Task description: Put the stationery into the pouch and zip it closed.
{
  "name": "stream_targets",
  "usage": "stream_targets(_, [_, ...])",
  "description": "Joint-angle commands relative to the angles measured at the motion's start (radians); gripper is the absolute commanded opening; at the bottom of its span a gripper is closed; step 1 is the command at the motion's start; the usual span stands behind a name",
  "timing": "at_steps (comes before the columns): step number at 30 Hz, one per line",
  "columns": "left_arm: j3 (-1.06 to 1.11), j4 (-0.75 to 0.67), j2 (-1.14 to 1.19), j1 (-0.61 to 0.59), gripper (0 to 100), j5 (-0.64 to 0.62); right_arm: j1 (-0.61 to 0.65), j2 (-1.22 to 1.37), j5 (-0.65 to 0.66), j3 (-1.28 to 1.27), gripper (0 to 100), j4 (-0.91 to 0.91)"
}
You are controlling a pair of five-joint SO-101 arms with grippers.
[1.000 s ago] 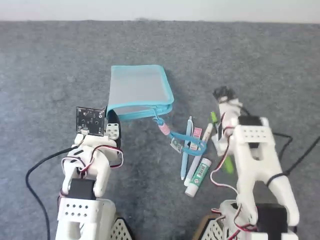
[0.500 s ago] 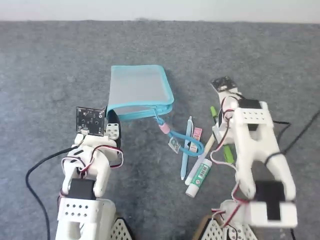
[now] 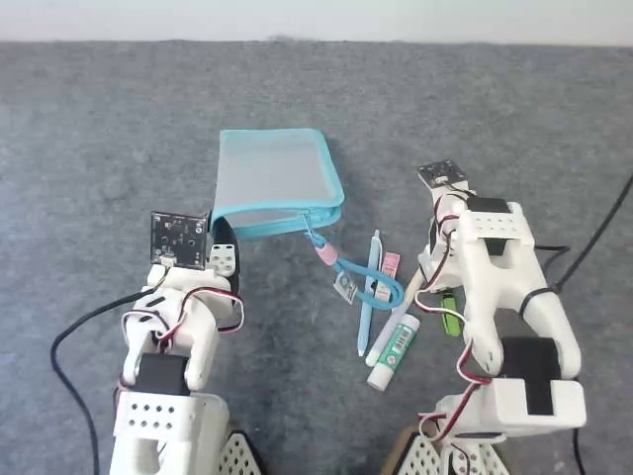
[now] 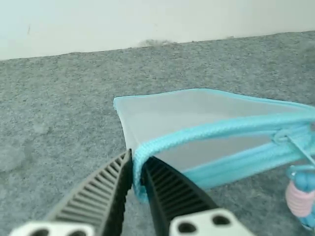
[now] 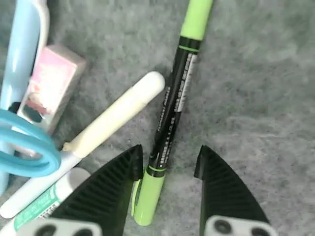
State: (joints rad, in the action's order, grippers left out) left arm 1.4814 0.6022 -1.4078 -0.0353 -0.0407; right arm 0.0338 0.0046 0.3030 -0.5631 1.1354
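Bright, even, diffuse light. High view: wall [image 3: 316, 20] at 12 o'clock near white. Shadows faint, soft-edged, close under pouch [image 3: 279, 183] at its 6 o'clock edge.

Grey carpet-like tabletop [image 3: 99, 119] w/ white wall [image 3: 316, 20] behind.

Off-task stuff I see from here: grey felt-like table cover [image 3: 99, 119], fuzzy mottled nap, spanning the whole work area. At 12 o'clock a pale wall [image 3: 316, 18] runs along its far edge, w/ a small dark smudge [image 4: 156, 43] at the join, approx centre
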Motion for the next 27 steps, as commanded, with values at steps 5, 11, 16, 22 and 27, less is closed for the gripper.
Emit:
stream_targets(5, [-0.024,-0.04,-0.021,-0.003,1,-0.02,0.025,-0.097,-0.012,0.002,18.0,0.021])
stream_targets(11, [-0.021,-0.04,-0.021,-0.003,1,-0.014,0.047,-0.099,-0.046,-0.006,18.0,0.104])
stream_targets(16, [-0.019,-0.038,-0.021,-0.003,1,-0.014,0.015,-0.108,-0.035,-0.075,11.9,0.071])
stream_targets(22, [-0.019,-0.038,-0.021,-0.003,1,-0.014,0.012,-0.097,0.006,-0.167,9.7,-0.012])
stream_targets(27, [-0.019,-0.037,-0.021,-0.003,1,-0.014,-0.035,-0.137,0.002,-0.158,0.4,-0.012])
